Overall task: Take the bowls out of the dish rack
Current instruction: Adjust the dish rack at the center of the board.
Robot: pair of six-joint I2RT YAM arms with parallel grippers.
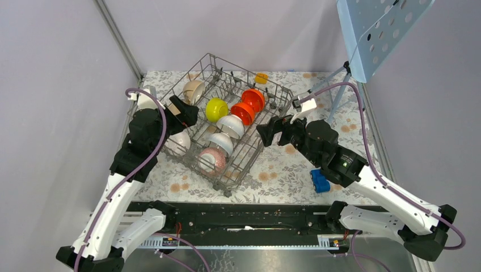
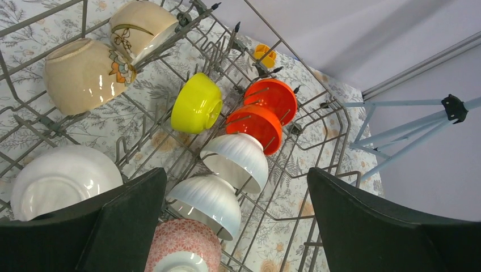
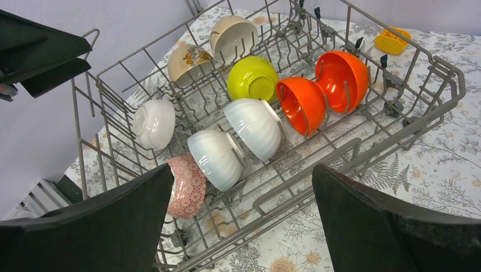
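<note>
**Dish rack and both grippers, bowls not yet lifted.** The dish rack (image 1: pixel 241 161) is sitting skewed on the flowered table (image 1: pixel 283 170). Its left wall is crowding the table's left edge and the enclosure wall, leaving the left arm little side room. Bare cloth is lying open on the right gripper's side, reaching back to a blue toy car (image 1: pixel 320 181).

The left gripper (image 1: pixel 187 112) is hovering above the rack's left rim, its fingers (image 2: pixel 113 226) spread wide and gripping nothing. A plain white bowl (image 2: pixel 59 178) is lying just beside one finger. Two ribbed white bowls (image 2: pixel 238 161) are standing on edge among the tines straight ahead, framed between the fingers. A pink-speckled bowl (image 2: pixel 184 243) is showing nearest, low between them. Farther ahead are sitting a yellow-green bowl (image 2: pixel 195 105) and two orange-red bowls (image 2: pixel 272 102), with two beige bowls (image 2: pixel 85 76) off to one side.

The right gripper (image 1: pixel 264 136) is hanging just outside the rack's right wall, equally wide open and empty. The raised wire rail is standing between it and the ribbed bowls.
</note>
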